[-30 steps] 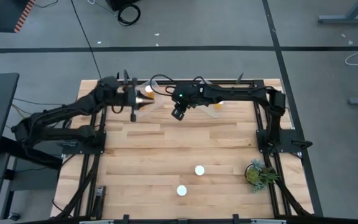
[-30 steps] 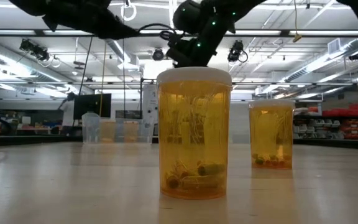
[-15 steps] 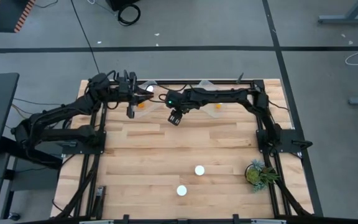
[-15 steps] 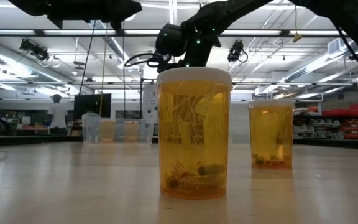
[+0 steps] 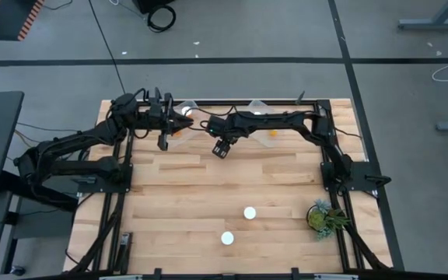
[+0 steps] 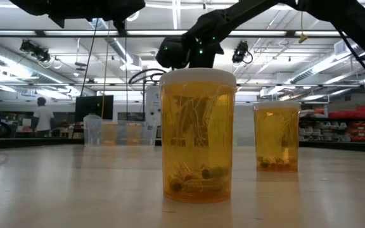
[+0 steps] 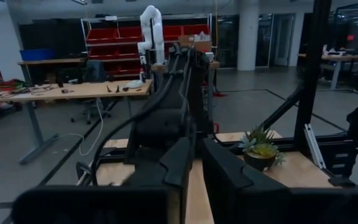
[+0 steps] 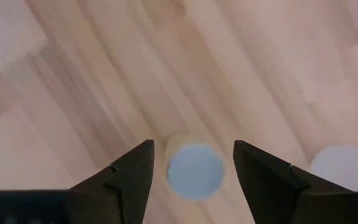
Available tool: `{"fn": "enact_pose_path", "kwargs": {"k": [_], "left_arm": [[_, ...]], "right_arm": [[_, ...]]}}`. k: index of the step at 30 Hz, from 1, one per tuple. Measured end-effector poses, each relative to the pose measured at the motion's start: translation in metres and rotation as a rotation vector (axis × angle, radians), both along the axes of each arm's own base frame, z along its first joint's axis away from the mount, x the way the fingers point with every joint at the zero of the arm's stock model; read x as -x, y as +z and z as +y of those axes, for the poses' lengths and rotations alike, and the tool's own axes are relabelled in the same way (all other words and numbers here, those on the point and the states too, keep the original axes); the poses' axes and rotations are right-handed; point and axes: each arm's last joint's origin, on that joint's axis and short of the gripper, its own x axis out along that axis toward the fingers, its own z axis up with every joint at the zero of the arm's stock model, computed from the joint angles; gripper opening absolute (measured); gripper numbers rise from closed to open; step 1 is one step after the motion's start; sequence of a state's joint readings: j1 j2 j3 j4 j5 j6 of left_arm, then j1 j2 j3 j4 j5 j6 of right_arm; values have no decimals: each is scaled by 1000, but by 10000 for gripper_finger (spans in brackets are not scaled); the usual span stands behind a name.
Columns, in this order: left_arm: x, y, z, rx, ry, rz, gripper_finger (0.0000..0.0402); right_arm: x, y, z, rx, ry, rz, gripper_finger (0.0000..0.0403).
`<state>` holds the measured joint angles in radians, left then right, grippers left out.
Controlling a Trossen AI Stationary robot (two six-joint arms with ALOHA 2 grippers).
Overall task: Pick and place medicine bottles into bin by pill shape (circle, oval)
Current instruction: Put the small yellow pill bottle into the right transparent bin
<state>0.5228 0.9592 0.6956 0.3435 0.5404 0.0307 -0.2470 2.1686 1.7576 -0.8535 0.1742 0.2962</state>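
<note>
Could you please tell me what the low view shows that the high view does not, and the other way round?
Only the low view shows pills at the bottom of the two amber bottles, the near one and the far one, and a person in the room behind. Only the high view shows the whole table and the green plant. Both show the two white-capped bottles standing upright and apart.

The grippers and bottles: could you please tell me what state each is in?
Left gripper: shut, nothing held.
Right gripper: open, nothing held, above the table.
Near bottle: upright, capped, pills at the bottom.
Far bottle: upright, capped, pills at the bottom.
</note>
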Motion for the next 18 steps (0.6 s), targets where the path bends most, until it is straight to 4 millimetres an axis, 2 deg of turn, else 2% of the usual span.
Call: {"fn": "enact_pose_path", "kwargs": {"k": [6, 9, 18], "left_arm": [[0, 0, 0, 2, 1, 3, 48], [0, -1, 0, 2, 0, 5, 52], [0, -1, 0, 2, 1, 5, 58]], "right_arm": [[-4, -22, -1, -15, 11, 49, 227], [-4, -23, -1, 3, 18, 49, 218], [-3, -22, -8, 4, 23, 44, 142]]}}
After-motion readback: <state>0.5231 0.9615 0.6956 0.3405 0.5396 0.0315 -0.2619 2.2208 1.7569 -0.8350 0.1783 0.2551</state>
